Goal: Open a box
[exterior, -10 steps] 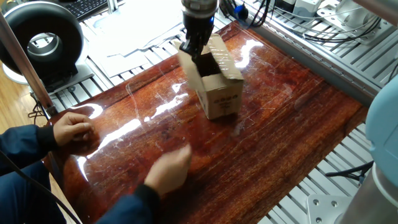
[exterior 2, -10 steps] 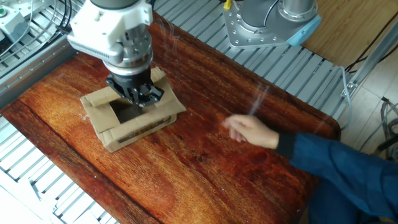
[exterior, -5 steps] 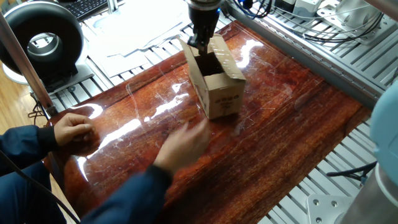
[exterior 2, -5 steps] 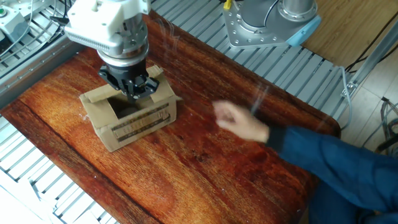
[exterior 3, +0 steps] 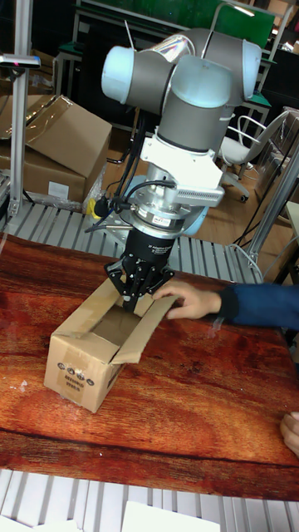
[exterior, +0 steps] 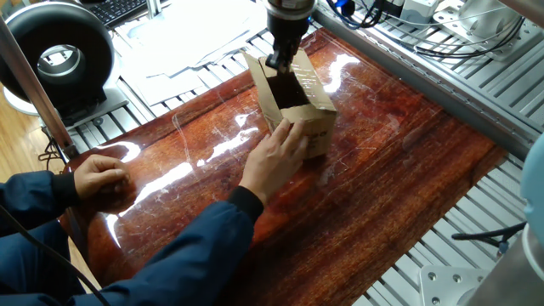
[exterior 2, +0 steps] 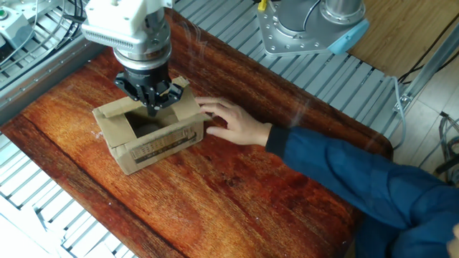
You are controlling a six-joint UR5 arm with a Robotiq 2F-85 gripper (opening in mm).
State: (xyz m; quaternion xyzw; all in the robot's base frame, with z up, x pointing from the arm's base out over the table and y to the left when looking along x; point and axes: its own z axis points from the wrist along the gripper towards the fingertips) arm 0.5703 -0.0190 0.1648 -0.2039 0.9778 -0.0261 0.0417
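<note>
In one fixed view, the gripper point(exterior: 278, 61) hangs at the far rim of the open box point(exterior: 293, 106), which stands on the glossy wooden tabletop point(exterior: 399, 170); a person's hand point(exterior: 274, 159) presses its near side. From the other fixed view, the fingertips dip inside the opening; whether they pinch a flap cannot be told. The tall fixed view shows the flaps splayed outward.

The UR5 arm point(exterior 3: 195, 91) has bulky grey joint housings with pale blue end caps, above a white wrist block and a silver ring. Black cables point(exterior 3: 124, 199) loop at its nine o'clock side, and the black gripper point(exterior 3: 137, 293) tapers downward. The person's arm wears a dark blue sleeve point(exterior 2: 344, 179).
</note>
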